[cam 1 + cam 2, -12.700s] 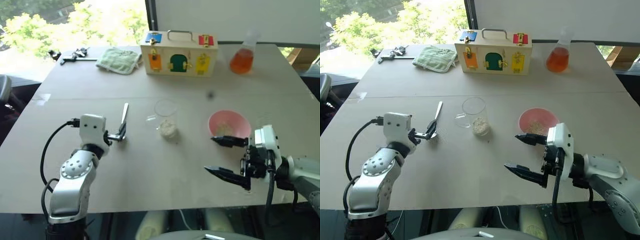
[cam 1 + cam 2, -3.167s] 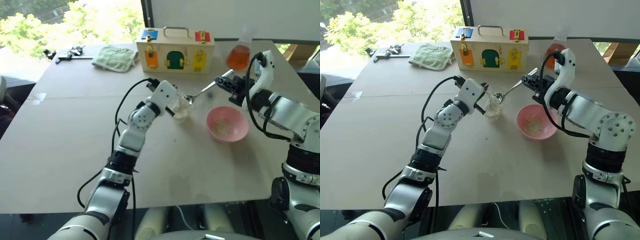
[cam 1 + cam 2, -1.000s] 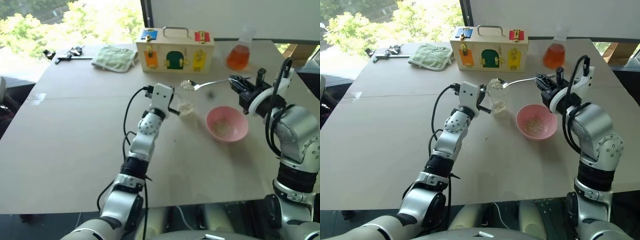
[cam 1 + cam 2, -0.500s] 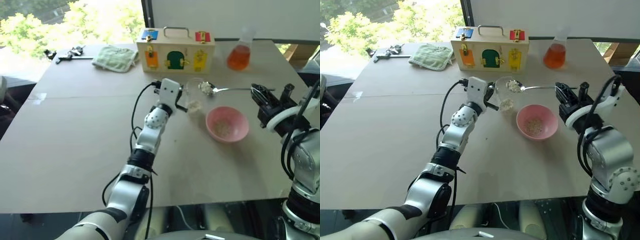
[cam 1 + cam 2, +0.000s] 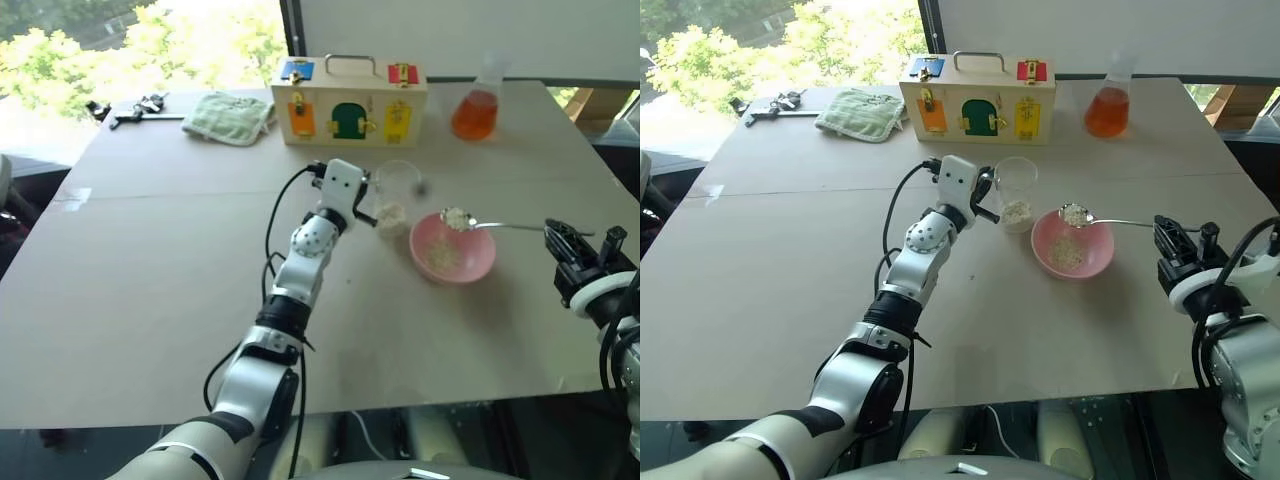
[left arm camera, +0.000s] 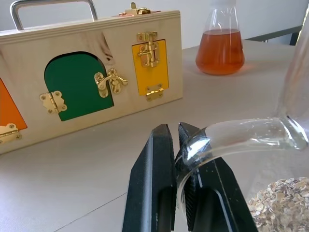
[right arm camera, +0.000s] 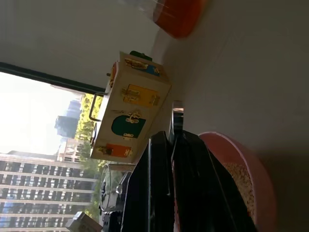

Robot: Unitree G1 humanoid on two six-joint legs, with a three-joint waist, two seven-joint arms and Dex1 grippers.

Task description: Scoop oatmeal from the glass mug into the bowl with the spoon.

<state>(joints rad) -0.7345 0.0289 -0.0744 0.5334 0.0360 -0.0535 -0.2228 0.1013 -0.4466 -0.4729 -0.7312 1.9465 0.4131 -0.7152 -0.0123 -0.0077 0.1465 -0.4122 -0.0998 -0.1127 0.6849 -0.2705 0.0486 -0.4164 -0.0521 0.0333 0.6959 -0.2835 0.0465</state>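
Note:
The glass mug [image 5: 397, 190] stands upright on the table with oatmeal [image 6: 281, 203] in its bottom. My left gripper [image 6: 175, 140] is shut on the mug's clear handle [image 6: 227, 137]. Right of the mug sits the pink bowl [image 5: 480, 268] with more oatmeal [image 5: 1067, 254] inside. My right gripper [image 5: 560, 238] is shut on the end of the spoon [image 5: 510, 226]. The spoon reaches level to the left, its small bowl heaped with oatmeal [image 5: 456, 216] above the pink bowl's far rim.
A wooden latch box [image 5: 349, 101] stands at the back, a flask of orange liquid [image 5: 474, 113] to its right. A green cloth [image 5: 234, 117] and black tools [image 5: 140, 108] lie at the back left. The table's near half is bare.
My right gripper has drawn back toward the near right and sunk, carrying the loaded spoon from beside the mug's mouth to above the pink bowl. The left gripper and mug stay put.

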